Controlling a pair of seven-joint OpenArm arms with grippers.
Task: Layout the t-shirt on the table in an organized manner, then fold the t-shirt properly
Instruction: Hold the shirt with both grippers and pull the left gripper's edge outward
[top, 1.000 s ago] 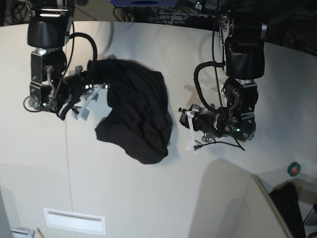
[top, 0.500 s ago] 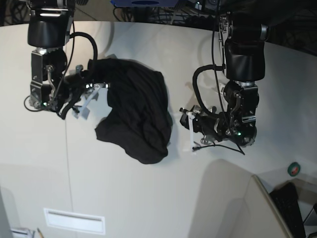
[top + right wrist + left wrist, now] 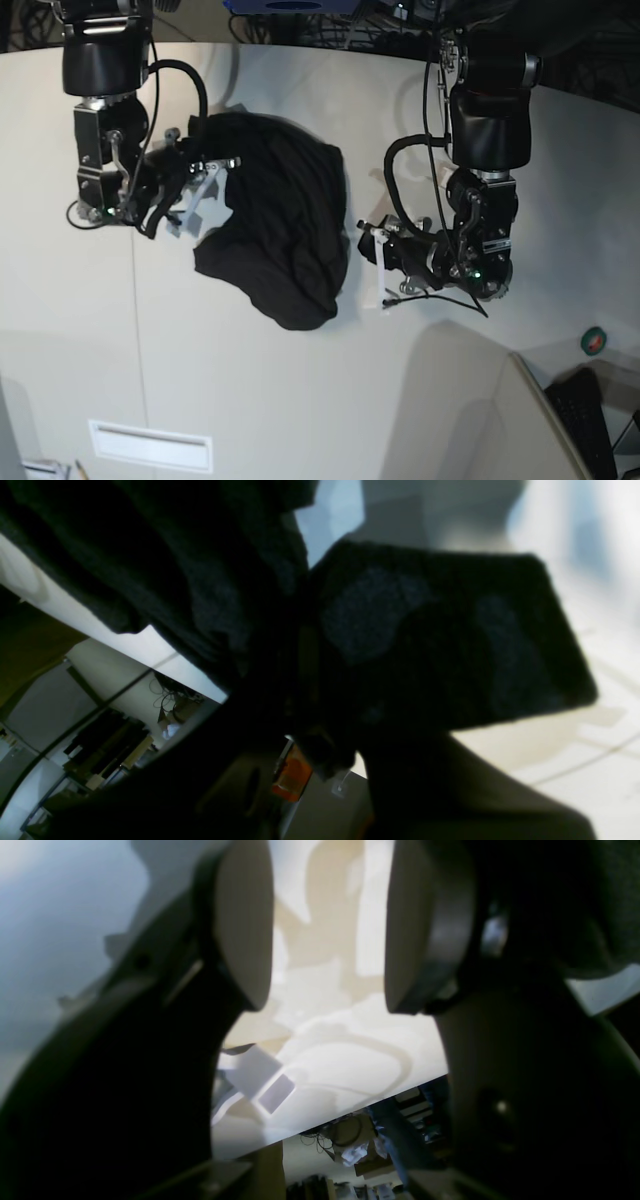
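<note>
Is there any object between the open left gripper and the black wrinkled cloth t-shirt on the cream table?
Nothing visible. In the base view only bare cream tabletop lies between the left gripper and the black wrinkled cloth t-shirt. The left wrist view shows nothing between its fingers.

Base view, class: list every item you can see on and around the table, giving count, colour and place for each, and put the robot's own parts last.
t-shirt: one, black, crumpled in a heap on the table between the two arms.
table: one, off-white, fills most of the view, curved far edge.
rectangular plate: one, white, near edge of the table, lower left.
round object: one, green with red, on the table at far right.
right tool: one, black with white fingers, shut on the t-shirt's upper edge.
left tool: one, black with white fingers, open, empty, beside the t-shirt.
</note>
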